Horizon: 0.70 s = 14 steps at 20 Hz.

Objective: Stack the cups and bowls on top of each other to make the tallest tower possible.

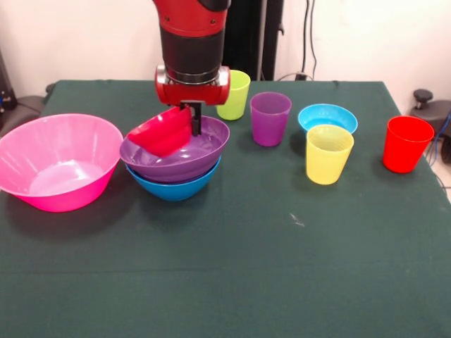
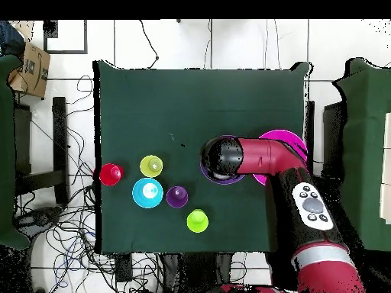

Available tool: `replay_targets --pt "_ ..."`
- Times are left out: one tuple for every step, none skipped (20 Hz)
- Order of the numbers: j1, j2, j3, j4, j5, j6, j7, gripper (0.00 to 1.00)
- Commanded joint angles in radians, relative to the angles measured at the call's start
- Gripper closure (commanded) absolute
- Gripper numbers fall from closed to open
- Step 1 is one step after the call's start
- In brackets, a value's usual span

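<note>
A purple bowl (image 1: 184, 156) sits nested in a blue bowl (image 1: 173, 187), and these two form the tower. Over the purple bowl's left side my gripper (image 1: 191, 125) is shut on the rim of a small red bowl (image 1: 161, 134), which hangs tilted and dips into the purple bowl. To the left a big pink bowl (image 1: 60, 163) stands by itself. On the right stand a lime green cup (image 1: 235, 95), a purple cup (image 1: 270, 118), a yellow cup (image 1: 328, 153) and a red cup (image 1: 406, 144), all upright, and a light blue bowl (image 1: 328, 116). From overhead the arm's wrist (image 2: 226, 157) hides the tower.
The overhead view shows the cups clustered together: red cup (image 2: 111, 174), yellow cup (image 2: 151, 165), purple cup (image 2: 177, 197) and green cup (image 2: 197, 221), around the light blue bowl (image 2: 147, 193). The pink bowl (image 2: 294, 142) lies near the table's edge. Cables lie on the floor around the green-covered table (image 1: 232, 274).
</note>
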Motion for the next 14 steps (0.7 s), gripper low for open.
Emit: replay_targets --pt "0.037 0.027 0.043 -0.029 -0.01 0.015 0.017 1.0" --pt "0.034 0.028 0.043 -0.018 -0.012 0.006 0.017 1.0" --pt "0.036 0.023 0.032 0.007 -0.012 -0.01 0.036 1.0" --pt "0.035 0.022 0.031 0.018 -0.014 -0.019 0.039 1.0" --pt "0.033 0.021 0.027 0.031 -0.014 -0.022 0.043 1.0" --pt "0.032 0.019 0.023 0.043 -0.014 -0.026 0.047 1.0" --pt "0.029 0.022 0.021 0.05 -0.02 -0.043 0.048 1.0" --pt "0.029 0.023 0.017 0.055 -0.022 -0.048 0.053 1.0" --pt "0.029 0.026 0.014 0.062 -0.025 -0.06 0.059 1.0" --pt "0.032 0.025 0.009 0.065 -0.029 -0.068 0.066 1.0" --pt "0.034 0.027 0.006 0.065 -0.031 -0.07 0.069 1.0" --pt "0.035 0.03 0.004 0.064 -0.033 -0.074 0.071 1.0" --pt "0.035 0.037 0.002 0.061 -0.037 -0.082 0.073 1.0" --pt "0.036 0.04 0.0 0.059 -0.04 -0.084 0.072 1.0"
